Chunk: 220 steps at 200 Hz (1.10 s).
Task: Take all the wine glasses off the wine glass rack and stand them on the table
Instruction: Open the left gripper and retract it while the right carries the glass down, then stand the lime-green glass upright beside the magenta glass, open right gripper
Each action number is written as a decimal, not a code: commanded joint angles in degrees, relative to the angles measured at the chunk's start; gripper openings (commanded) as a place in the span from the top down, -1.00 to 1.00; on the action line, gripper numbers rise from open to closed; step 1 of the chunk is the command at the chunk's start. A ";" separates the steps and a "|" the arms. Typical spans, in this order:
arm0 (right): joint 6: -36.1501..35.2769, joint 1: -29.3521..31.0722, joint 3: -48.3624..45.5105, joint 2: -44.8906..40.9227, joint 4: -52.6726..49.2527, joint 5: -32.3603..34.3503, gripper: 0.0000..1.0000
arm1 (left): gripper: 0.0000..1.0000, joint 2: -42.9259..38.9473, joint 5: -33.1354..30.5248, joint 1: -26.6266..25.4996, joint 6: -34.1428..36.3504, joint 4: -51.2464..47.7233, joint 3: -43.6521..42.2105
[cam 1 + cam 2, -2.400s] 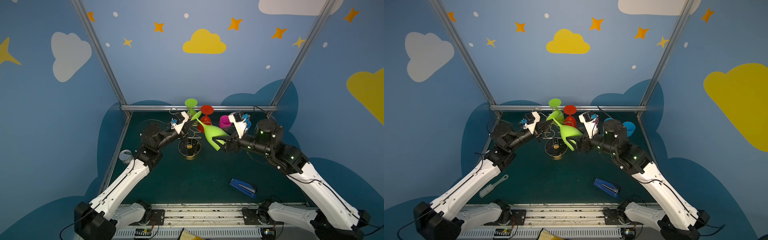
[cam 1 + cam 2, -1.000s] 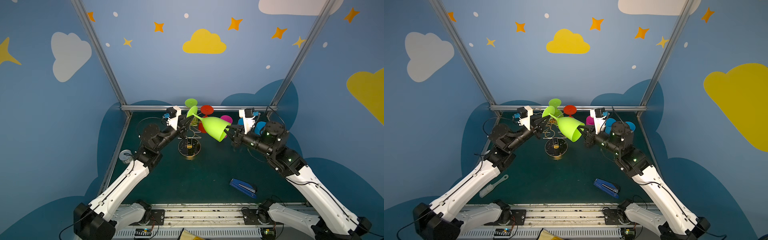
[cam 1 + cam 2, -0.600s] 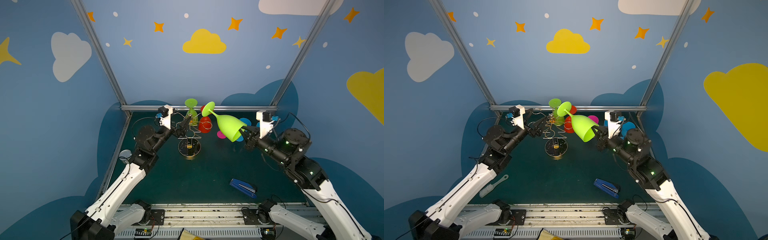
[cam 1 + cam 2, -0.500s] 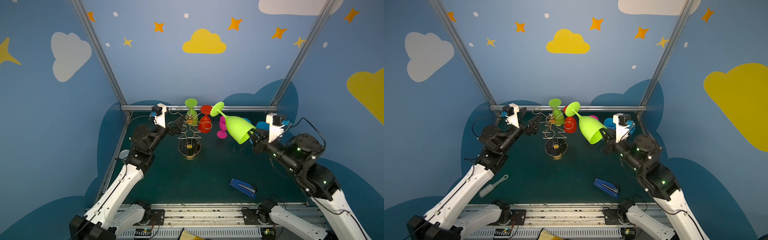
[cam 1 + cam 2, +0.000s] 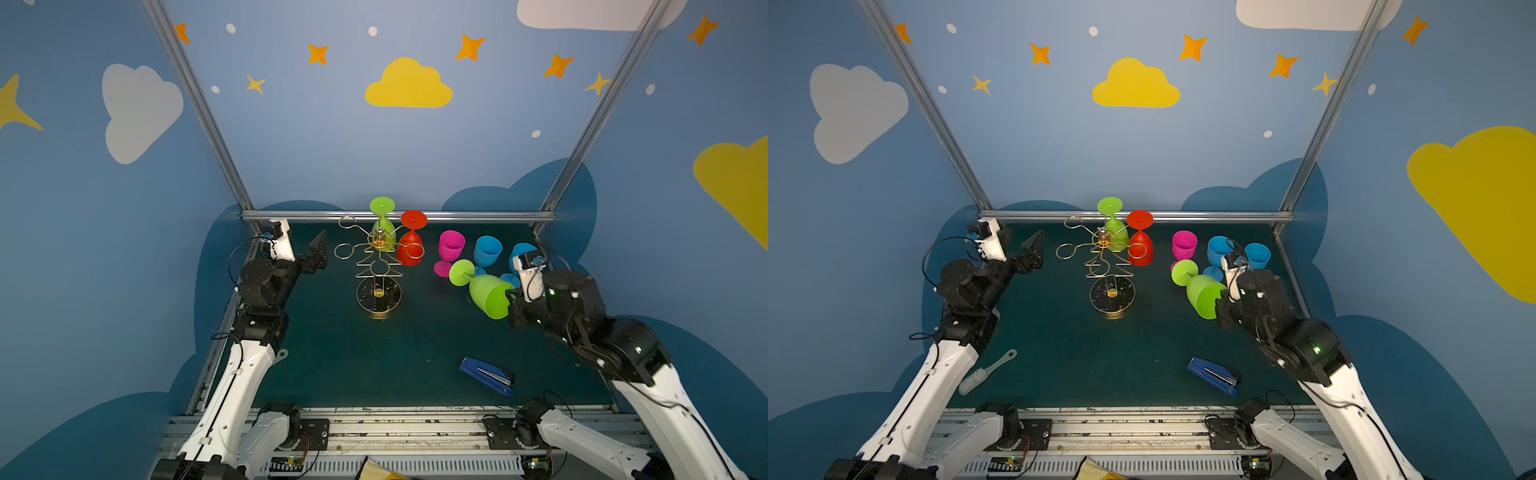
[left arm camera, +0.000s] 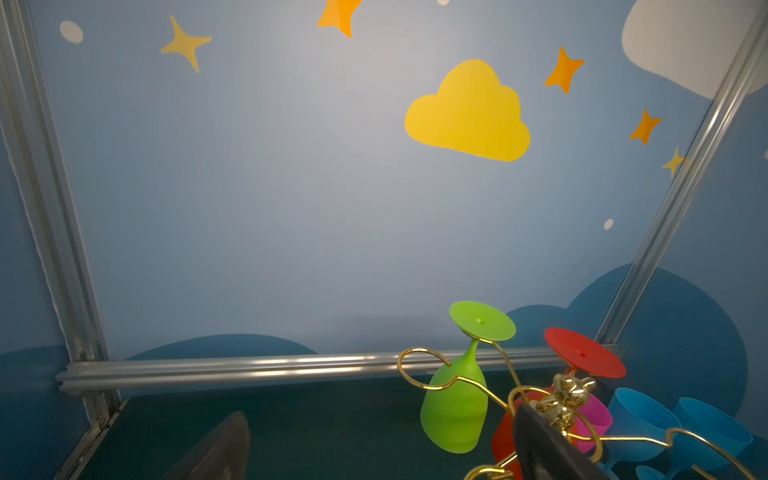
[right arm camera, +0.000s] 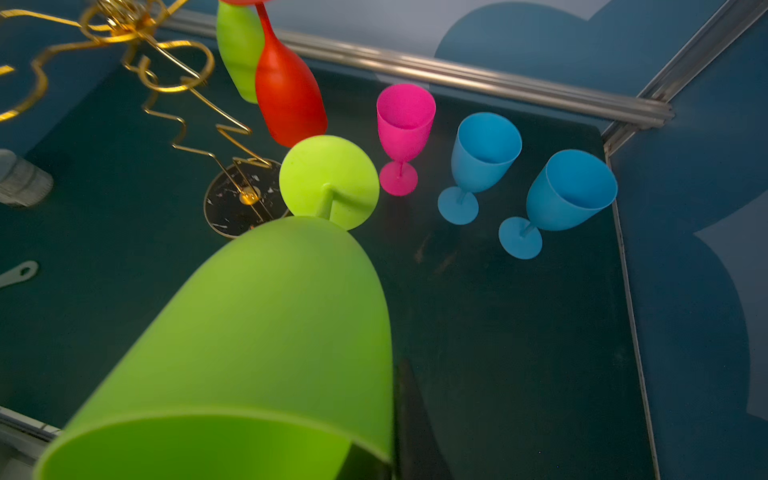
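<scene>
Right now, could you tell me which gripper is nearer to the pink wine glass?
Right. The right gripper, shut on a green wine glass, is close by the pink wine glass; the left gripper, open, is beyond the wine glass rack.

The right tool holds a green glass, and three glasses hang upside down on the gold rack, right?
Two, not three: both top views show only one green glass and a red glass hanging on the gold rack. The right tool does hold a second green glass.
</scene>
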 commanded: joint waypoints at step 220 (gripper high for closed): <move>-4.18 -11.89 36.89 61.79 -18.06 -11.83 0.97 | -0.99 -4.80 -0.99 3.27 -2.35 0.95 -3.20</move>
